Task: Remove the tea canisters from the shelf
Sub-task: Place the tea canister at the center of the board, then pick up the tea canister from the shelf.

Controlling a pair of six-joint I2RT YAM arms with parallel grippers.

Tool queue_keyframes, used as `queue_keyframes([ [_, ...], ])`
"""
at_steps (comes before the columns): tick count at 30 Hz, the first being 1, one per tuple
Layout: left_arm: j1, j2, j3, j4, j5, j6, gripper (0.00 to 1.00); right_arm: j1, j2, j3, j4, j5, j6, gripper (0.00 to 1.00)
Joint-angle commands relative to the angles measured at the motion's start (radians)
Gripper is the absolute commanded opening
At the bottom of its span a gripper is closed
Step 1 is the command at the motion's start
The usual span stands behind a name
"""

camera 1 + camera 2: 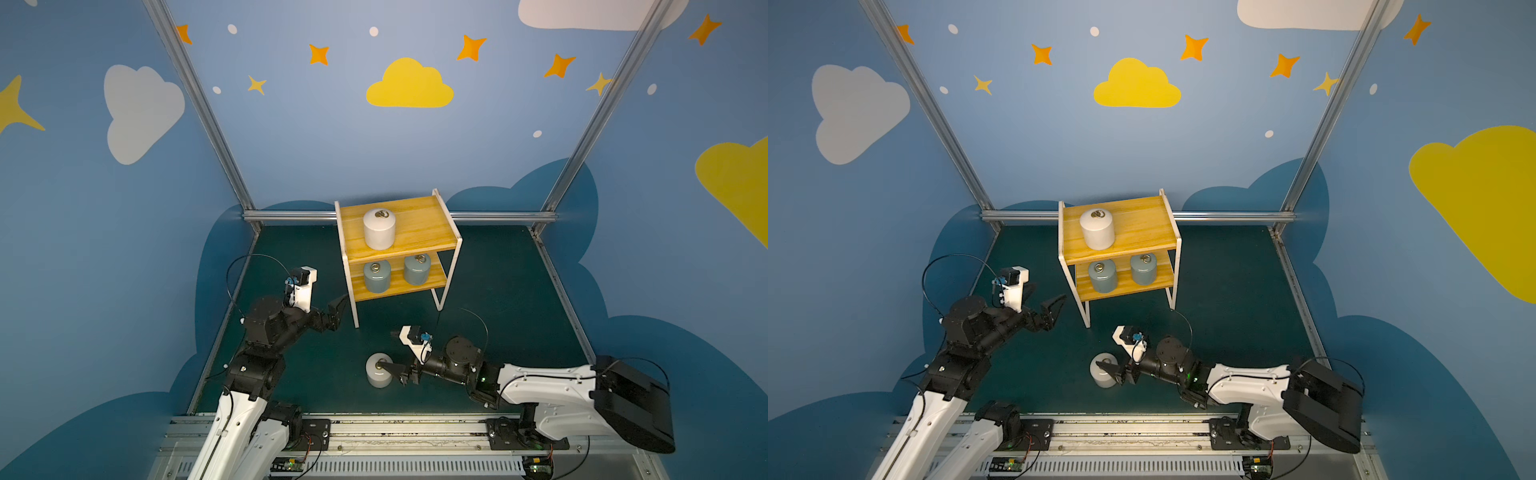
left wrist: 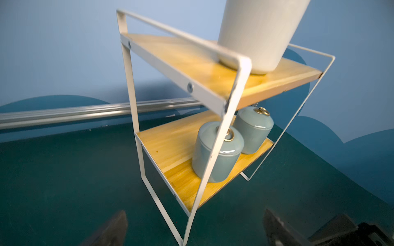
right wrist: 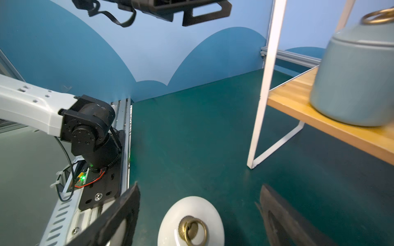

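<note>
Shelf (image 1: 419,226), two tiers: top holds one white canister (image 1: 379,230), its lid cropped from the left wrist view; lower holds two grey-blue canisters (image 1: 377,277); second white canister (image 3: 191,206) on tabletop (image 1: 311,374), lid half-hidden in both top views, between parted right fingers (image 3: 119,213), touching neither; left fingers (image 2: 113,230) spread, empty.

Light even, from above, moderately bright; dark worktop (image 1: 498,291) reads dim, shadows soft and short. Both top views sharp, corner rail (image 1: 199,104) leaning outward from wide-angle distortion. Wrist views softer: glare streak on near grey-blue canister (image 2: 229,159); right end effector (image 3: 200,187) and edge canister (image 3: 354,85) smeared, out of focus.
</note>
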Motion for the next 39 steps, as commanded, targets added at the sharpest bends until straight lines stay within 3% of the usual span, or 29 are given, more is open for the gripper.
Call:
queue_keyframes([
  [1, -0.001, 0.014, 0.103, -0.052, 0.020, 0.024, 1.00, -0.020, -0.121, 0.035, -0.253, 0.079, -0.009, 0.89],
  [7, -0.001, 0.126, 0.312, -0.102, 0.064, 0.040, 1.00, -0.103, -0.317, 0.069, -0.513, 0.096, -0.024, 0.89],
  [13, -0.003, 0.275, 0.497, -0.101, 0.143, 0.040, 1.00, -0.201, -0.393, 0.115, -0.684, 0.060, 0.003, 0.89],
  [27, -0.121, 0.524, 0.706, -0.085, 0.165, 0.154, 1.00, -0.352, -0.276, 0.217, -0.723, -0.066, 0.025, 0.89],
  [39, -0.145, 0.673, 0.812, -0.110, 0.190, 0.162, 1.00, -0.420, -0.195, 0.248, -0.688, -0.150, 0.029, 0.89],
])
